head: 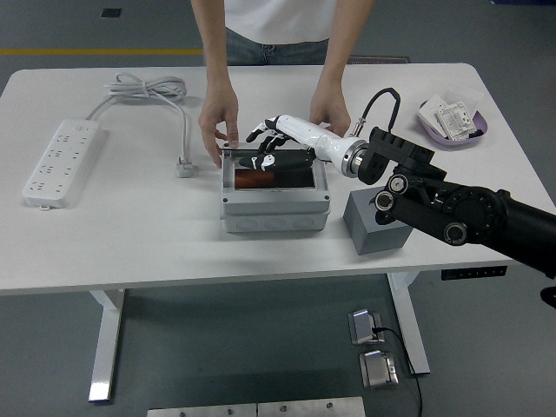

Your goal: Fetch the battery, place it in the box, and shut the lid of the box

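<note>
Grey box point(274, 207), perhaps an orange-red battery point(257, 181) inside; white table point(130, 234), lilac tray point(453, 136).

There is a single view, from the head camera. It sits high on the robot's side of the white table point(130, 234) and looks forward and down across it. The table's near edge runs across the lower half of the picture, with the floor and table legs showing beneath it; the far edge lies near the top, where a person point(278, 26) stands, cut off at the chest. Both side edges run out of the frame, but almost the whole top is covered from a moderate distance. With only one view, nothing is shared between cameras.
</note>
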